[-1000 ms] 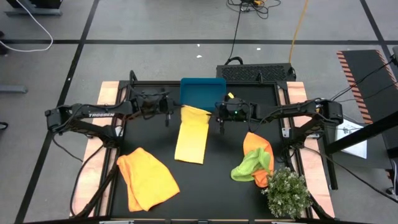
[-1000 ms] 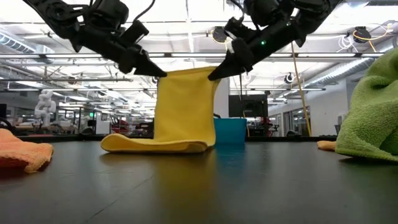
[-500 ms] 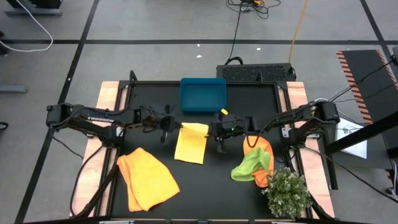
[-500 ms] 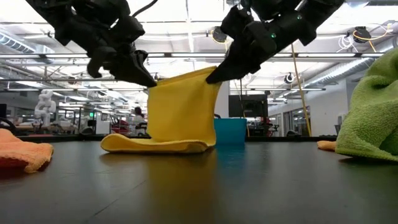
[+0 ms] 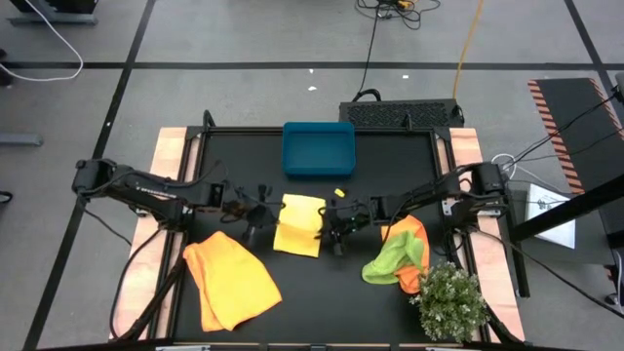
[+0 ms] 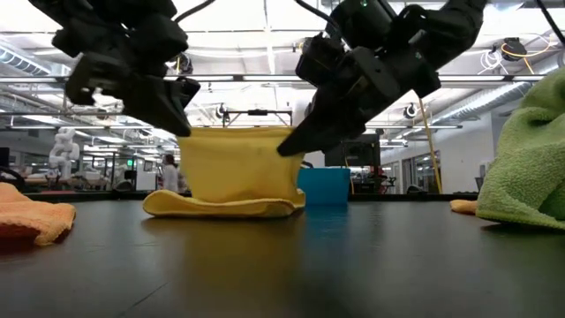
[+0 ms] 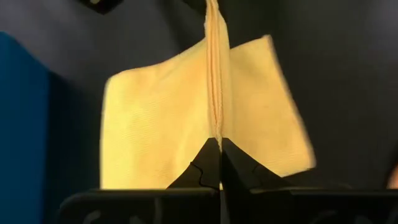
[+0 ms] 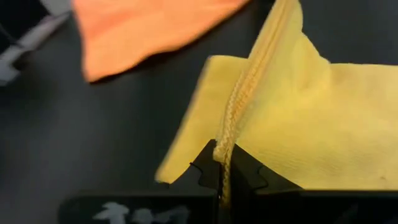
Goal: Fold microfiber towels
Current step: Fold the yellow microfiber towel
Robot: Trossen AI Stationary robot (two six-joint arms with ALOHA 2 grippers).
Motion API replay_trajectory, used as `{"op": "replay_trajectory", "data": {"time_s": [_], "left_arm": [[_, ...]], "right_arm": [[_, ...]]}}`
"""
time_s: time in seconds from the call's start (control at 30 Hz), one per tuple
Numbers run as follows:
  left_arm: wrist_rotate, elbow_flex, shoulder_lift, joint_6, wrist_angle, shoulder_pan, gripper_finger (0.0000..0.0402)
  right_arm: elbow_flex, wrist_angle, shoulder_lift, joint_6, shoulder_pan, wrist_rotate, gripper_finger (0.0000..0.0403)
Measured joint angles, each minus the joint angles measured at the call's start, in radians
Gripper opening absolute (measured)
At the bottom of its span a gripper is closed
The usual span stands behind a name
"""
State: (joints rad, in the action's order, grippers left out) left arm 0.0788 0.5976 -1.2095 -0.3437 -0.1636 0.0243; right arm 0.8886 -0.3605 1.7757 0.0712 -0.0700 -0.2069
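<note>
Towel, pale yellow (image 5: 299,224), sits at table centre, half its length flat on the mat, other half lifted and carried over it toward 6 o'clock. That's why I hold both far corners: edge stays taut between the arms so it lands square on the near edge.

L gripper (image 5: 251,214) at towel's 9 o'clock, jaws pinched shut on one corner hem; wrist cam shows the seam running straight up from the tips. R gripper (image 5: 335,222) at 3 o'clock, jaws clamped on the other corner, same picture on its cam. Low view: raised edge not yet down, lower layer flat on mat.

Judgement: mid-fold, 2nd half-fold nearly closed; next needs corners lowered level, else skewed.

Outward: orange towel (image 5: 231,281) at 7 o'clock, loose. Lime green towel (image 5: 392,261) heaped on 2nd orange towel (image 5: 404,232) at 4 o'clock, by the plant (image 5: 450,302). Teal tray (image 5: 318,148) at 12 o'clock, apart.
</note>
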Motion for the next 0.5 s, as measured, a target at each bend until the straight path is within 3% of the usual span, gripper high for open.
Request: {"op": "replay_trajectory", "data": {"time_s": [0.23,0.5], "left_arm": [[-0.002,-0.001,-0.029,0.106,-0.012,0.086,0.0005],[0.003,-0.002,-0.094,0.19,-0.038,0.11,0.0065]], "right_arm": [[-0.001,-0.024,0.039,0.022,-0.02,-0.035,0.001],[-0.003,-0.025,0.037,0.02,-0.035,-0.074,0.0064]]}}
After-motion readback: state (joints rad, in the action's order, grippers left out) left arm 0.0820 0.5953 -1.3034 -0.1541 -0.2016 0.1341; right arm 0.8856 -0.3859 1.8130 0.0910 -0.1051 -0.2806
